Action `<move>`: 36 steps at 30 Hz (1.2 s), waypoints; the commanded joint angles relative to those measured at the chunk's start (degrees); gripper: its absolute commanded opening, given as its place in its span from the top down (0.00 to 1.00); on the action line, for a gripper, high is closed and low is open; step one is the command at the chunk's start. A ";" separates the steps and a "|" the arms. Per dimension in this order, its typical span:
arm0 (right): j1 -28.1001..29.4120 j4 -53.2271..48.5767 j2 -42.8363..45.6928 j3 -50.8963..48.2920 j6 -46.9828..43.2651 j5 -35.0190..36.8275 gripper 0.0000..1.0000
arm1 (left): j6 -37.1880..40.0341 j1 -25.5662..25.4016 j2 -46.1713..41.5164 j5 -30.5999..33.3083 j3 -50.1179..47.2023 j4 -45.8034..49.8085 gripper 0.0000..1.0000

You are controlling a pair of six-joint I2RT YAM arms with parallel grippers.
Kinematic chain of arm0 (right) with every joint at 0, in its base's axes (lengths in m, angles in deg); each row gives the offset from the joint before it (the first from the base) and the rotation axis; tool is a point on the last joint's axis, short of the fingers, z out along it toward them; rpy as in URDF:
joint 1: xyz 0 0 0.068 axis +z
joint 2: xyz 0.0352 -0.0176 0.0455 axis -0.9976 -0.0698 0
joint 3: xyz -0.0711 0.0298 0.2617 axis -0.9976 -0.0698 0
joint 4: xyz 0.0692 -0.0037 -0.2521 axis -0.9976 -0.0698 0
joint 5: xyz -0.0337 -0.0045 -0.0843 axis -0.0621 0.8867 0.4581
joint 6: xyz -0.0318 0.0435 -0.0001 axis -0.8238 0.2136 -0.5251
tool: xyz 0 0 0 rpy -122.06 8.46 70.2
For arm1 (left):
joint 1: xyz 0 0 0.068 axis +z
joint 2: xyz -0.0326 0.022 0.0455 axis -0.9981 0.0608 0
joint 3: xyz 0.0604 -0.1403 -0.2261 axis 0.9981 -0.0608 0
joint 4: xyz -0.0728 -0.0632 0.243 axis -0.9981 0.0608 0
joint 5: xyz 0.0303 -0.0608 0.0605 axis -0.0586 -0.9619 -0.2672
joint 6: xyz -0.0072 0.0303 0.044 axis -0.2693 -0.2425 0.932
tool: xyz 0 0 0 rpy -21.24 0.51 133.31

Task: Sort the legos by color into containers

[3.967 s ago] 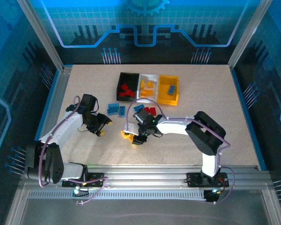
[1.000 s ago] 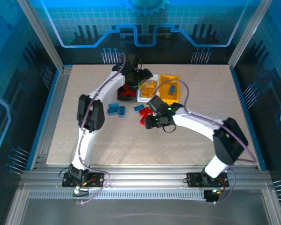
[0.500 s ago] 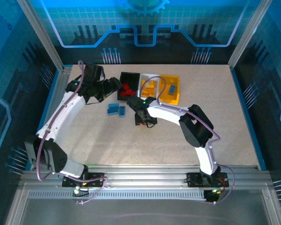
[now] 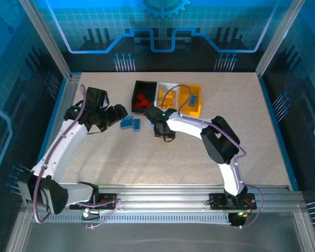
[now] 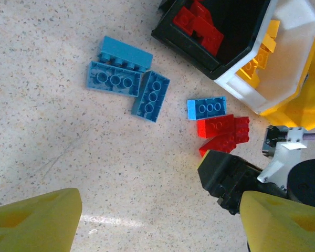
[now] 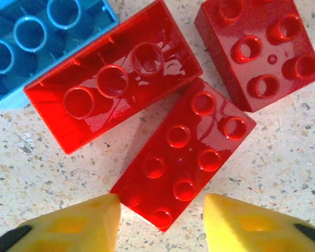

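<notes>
Three red legos lie together in the right wrist view: one studs-up (image 6: pixel 184 155), one upside down (image 6: pixel 113 81) and one at the top right (image 6: pixel 260 50). My right gripper (image 6: pixel 160 220) is open and straddles the near end of the studs-up red brick. Its left fingertip (image 6: pixel 89 215) touches the brick's corner and the right one stands apart. My left gripper (image 5: pixel 157 220) is open over bare table, near three blue legos (image 5: pixel 118 79). A small blue brick (image 5: pixel 206 107) lies by the red ones (image 5: pixel 223 126). The black (image 4: pixel 143 97), white (image 4: pixel 168 97) and yellow-orange (image 4: pixel 191 100) containers stand in a row behind.
The black bin (image 5: pixel 220 31) holds red bricks and the white bin (image 5: pixel 283 68) holds yellow ones. The right arm's wrist (image 5: pixel 231 178) sits close to my left gripper's right finger. Open tabletop (image 4: pixel 121 157) lies in front of both grippers.
The left arm swung back from the black bin, leftward and nearer, and is still open. The right gripper settled over the red bricks and its jaws are closing.
</notes>
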 commanded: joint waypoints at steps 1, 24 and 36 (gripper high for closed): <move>-0.46 -2.87 1.65 -4.06 1.13 2.16 0.56 | 1.54 0.53 -1.06 -0.60 -1.74 0.71 0.20; 1.01 -7.33 6.75 -1.86 -5.80 0.48 0.37 | 0.65 0.66 -3.25 -1.95 -9.36 -1.21 0.19; -4.36 -5.52 -3.51 3.59 -7.60 -1.76 0.44 | 1.64 2.31 -2.93 -2.24 -9.76 -0.38 0.19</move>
